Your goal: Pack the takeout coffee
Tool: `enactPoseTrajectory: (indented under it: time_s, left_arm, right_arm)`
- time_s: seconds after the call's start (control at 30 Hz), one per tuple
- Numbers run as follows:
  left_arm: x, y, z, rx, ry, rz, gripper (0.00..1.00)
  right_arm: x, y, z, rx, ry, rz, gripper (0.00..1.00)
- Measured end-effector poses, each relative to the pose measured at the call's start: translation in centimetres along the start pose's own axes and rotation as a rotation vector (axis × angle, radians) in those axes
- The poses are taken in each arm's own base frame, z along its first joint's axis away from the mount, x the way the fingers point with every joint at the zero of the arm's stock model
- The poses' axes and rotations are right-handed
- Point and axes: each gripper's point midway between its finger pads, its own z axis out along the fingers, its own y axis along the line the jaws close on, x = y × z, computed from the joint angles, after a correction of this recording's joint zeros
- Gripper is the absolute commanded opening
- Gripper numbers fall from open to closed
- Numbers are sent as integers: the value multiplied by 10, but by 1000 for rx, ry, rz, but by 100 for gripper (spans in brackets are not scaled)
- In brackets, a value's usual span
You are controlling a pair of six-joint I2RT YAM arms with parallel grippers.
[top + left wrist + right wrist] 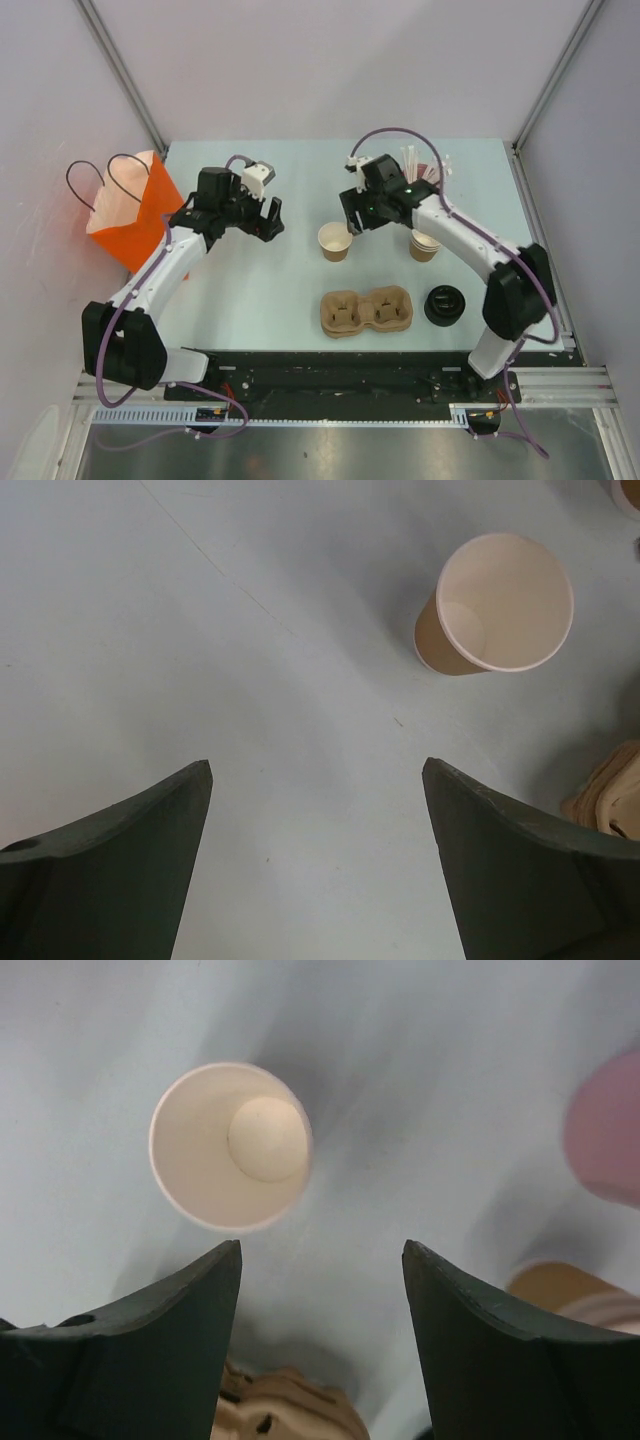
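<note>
A pale blue table (260, 290) between white walls holds one orange paper bag (128, 215), one two-well carrier (366, 310), one black lid (445, 304) and one stack of cups (425, 246). The single coffee cup (335, 242) stands upright mid-table, lidless. The left gripper (268, 222) and the right gripper (320, 1245) both gape wide, holding nothing.
</note>
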Motion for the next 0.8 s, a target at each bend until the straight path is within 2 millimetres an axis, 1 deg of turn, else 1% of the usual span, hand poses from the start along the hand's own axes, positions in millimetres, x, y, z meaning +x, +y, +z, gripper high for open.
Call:
enactPoseTrajectory:
  time_s: [0.03,0.1,0.13,0.17,0.2,0.23,0.27,0.3,0.33,0.37,0.4,0.5,0.53,0.57,0.63,0.73,0.8]
  left_arm:
    - [0,-1,0,3,-1,-2,90]
    - [0,-3,0,14,-2,-10,90]
    - [0,-4,0,19,-2,-13,89]
    - [0,-5,0,21,-2,-18,88]
    - [0,-5,1,23,-1,-20,87]
    - [1,-6,1,24,-1,-25,85]
    - [1,-8,1,27,0,-27,83]
    - [2,-10,1,30,2,-31,81]
    - [2,-12,2,36,4,-33,80]
    - [3,-16,3,43,7,-37,79]
    - [4,-20,4,53,11,-38,78]
    - [7,-36,8,90,26,-31,77]
    - [8,-43,10,106,30,-25,78]
    - [8,-49,12,122,35,-20,77]
    - [10,-59,15,148,44,-17,78]
    - [12,-64,17,165,55,-15,77]
    - [13,-64,17,165,55,-15,77]
  right_arm:
    - [-3,-3,-16,22,-14,-10,72]
    - [-10,-11,-51,82,-53,-19,68]
    - [-12,-17,-72,119,-71,-15,65]
    - [-12,-23,-91,156,-85,5,61]
    - [-10,-28,-108,192,-93,31,60]
    - [-4,-35,-122,228,-92,60,60]
    - [4,-39,-129,252,-84,94,58]
    - [22,-45,-137,289,-50,137,57]
    - [37,-50,-139,314,-19,165,57]
    - [58,-54,-139,342,29,199,55]
    - [83,-58,-138,370,96,230,54]
    - [141,-65,-135,438,245,292,49]
    - [153,-66,-136,452,275,304,49]
    - [163,-67,-136,467,297,318,48]
    - [177,-69,-138,484,312,347,46]
    - [186,-74,-139,501,312,383,45]
    - [194,-78,-137,510,321,403,41]
